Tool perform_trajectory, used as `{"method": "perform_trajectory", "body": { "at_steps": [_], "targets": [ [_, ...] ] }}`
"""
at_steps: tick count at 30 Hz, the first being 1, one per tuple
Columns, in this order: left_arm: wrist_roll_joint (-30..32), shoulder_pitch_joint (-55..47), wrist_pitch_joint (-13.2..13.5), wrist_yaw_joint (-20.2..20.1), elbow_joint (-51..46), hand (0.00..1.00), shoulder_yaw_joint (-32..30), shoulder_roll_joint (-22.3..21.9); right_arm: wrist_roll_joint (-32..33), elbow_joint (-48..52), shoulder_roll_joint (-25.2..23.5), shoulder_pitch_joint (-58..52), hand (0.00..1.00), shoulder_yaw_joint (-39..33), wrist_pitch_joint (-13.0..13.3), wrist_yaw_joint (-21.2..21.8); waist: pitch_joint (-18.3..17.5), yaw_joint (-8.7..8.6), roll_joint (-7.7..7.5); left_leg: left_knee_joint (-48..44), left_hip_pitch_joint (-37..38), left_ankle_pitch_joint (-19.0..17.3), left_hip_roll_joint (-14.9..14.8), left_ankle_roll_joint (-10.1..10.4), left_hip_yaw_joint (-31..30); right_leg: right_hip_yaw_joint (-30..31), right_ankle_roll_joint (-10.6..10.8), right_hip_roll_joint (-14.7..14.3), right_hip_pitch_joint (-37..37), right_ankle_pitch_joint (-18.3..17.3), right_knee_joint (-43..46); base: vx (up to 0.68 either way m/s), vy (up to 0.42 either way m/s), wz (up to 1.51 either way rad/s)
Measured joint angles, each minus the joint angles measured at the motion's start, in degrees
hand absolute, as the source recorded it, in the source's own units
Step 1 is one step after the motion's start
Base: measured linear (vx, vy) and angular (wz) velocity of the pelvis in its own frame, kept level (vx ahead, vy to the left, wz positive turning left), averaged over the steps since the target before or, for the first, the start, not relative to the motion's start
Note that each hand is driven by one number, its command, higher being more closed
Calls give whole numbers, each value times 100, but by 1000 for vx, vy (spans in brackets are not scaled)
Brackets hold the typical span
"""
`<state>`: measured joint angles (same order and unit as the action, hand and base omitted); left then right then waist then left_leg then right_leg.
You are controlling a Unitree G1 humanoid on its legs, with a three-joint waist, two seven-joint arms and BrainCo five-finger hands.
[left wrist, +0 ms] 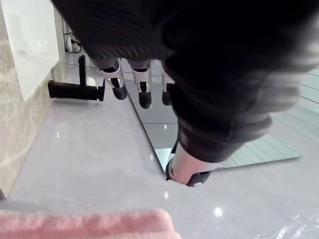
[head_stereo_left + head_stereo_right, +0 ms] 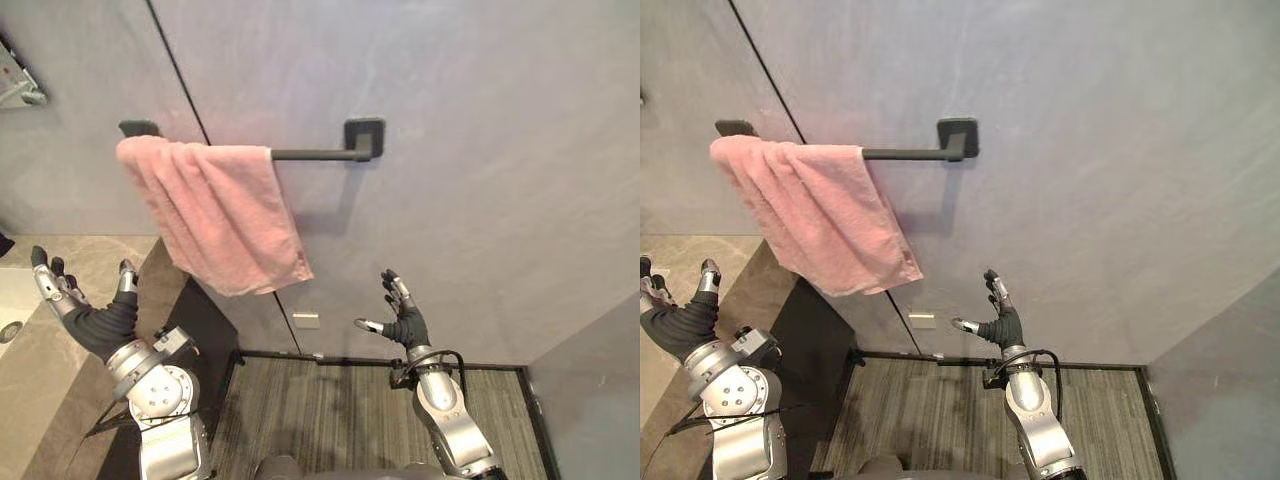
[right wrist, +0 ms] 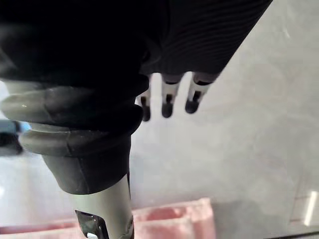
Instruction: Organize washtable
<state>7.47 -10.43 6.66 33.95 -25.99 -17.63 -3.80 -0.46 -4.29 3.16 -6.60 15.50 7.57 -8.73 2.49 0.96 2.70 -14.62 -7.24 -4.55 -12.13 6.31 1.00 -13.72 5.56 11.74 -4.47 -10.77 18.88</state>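
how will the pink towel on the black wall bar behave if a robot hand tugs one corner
The pink fluffy cloth towel is probably floppy: it drapes in soft folds and would sag round whatever lifts it. It looks merely draped over the slim black wall bar, hanging lopsided, so a one-sided tug would likely slide it off.

Head stereo pair toward wall (image 2: 450,100); wrist cameras close, pink towel (image 2: 215,215) shared.
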Motion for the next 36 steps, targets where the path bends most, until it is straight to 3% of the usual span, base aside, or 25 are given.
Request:
{"method": "perform_trajectory", "body": {
  "at_steps": [1, 2, 4, 5, 7, 9, 11, 12, 13, 14, 15, 18, 23, 29, 36],
  "targets": [
    [-7, 20, -1, 2, 49, 0, 17, 11, 8, -72, -7, 1, 0, -7, -7, 4, -10, -14, -89, 25, -8, -19, 117, 93, -79, 101, 87, 55, 7, 53, -55, 122, 422, 14],
    [-10, 38, 5, 18, 82, 0, 128, 50, 15, -120, -41, -21, 0, -23, -11, 16, -11, -17, -303, 20, -31, -23, 341, 86, -145, 290, 197, 222, 28, 141, -205, 66, 386, 22],
    [2, 48, 15, -37, 81, 0, 419, 122, 36, -118, -94, -9, 0, -54, -4, 20, -37, -20, -475, -61, -97, -141, 579, 16, -277, 308, 326, 397, 204, 382, -481, 31, 315, 30],
    [0, 48, 29, -55, 82, 0, 542, 165, 36, -112, -109, -3, 0, -92, -2, 22, -32, -17, -482, -95, -100, -200, 632, 11, -298, 306, 376, 448, 259, 464, -548, 10, 276, 31],
    [-18, 45, 160, -168, 50, 0, 861, 312, 37, -75, -241, -7, 0, -341, 32, -3, -11, -25, -475, -584, -248, -526, 861, -150, -277, 311, 492, 702, 438, 595, -804, -72, 290, 5],
    [-82, 28, 240, -252, -81, 0, 954, 294, 39, 67, -260, -70, 0, -391, 37, -11, 4, -9, -411, -894, -436, -763, 932, -258, -117, 436, 494, 749, 404, 621, -909, -99, 204, -33],
    [-95, 6, 278, -275, -181, 0, 916, 321, 40, 242, -260, -122, 0, -305, 37, -9, 57, 9, -301, -818, -510, -850, 857, -395, 317, 680, -95, 714, 5, 774, -863, -133, 222, -81],
    [-93, -3, 272, -275, -181, 0, 881, 324, 38, 281, -260, -120, 0, -243, 37, -1, 72, 17, -278, -728, -507, -815, 801, -453, 470, 700, -102, 665, -133, 702, -670, -114, 118, -89],
    [-92, -32, 263, -286, -180, 0, 816, 339, 38, 361, -289, -118, 0, -96, 48, 3, 69, -28, -292, -560, -435, -785, 707, -493, 625, 706, 16, 423, -318, 503, -211, -59, 53, -93],
    [-74, -90, 256, -327, -179, 0, 765, 328, 31, 375, -269, -103, 0, 10, 111, 34, 69, -9, -309, -335, -289, -733, 659, -437, 717, 440, -39, 176, -271, 308, -214, -20, 32, -83],
    [-67, -107, 251, -369, -179, 0, 718, 315, 31, 389, -271, -98, 0, 10, 114, 45, 68, -8, -303, -272, -260, -654, 656, -395, 713, 354, -49, 128, -183, 302, -428, 8, 13, -62],
    [-52, -84, 207, -526, -180, 0, 542, 253, 34, 387, -206, -53, 0, -29, 110, 124, 27, -31, -309, 37, -205, -343, 623, -287, 752, 320, 173, -11, -83, 707, -1035, 74, -23, -16],
    [-7, -197, 41, -779, -181, 0, 255, 32, 40, 386, -128, 32, 0, -7, 96, 167, 14, -5, -268, 611, 253, -108, 605, -181, 753, 317, 175, -108, 246, 783, -1329, 113, -54, 0],
    [257, -176, -228, -678, -179, 0, -73, 31, -20, 387, -127, 292, 0, 49, 82, 240, -50, 23, -262, 1204, 559, 173, 641, -177, 648, 261, 116, -126, 455, 871, -1485, 54, -5, 16],
    [897, 221, -495, -218, -162, 0, -579, 85, -233, 394, -171, 622, 0, 138, 80, 105, -84, 165, -251, 1642, 605, 491, 650, -164, 436, 91, 117, -133, 523, 891, -1628, -24, -18, 18]
  ]
}}
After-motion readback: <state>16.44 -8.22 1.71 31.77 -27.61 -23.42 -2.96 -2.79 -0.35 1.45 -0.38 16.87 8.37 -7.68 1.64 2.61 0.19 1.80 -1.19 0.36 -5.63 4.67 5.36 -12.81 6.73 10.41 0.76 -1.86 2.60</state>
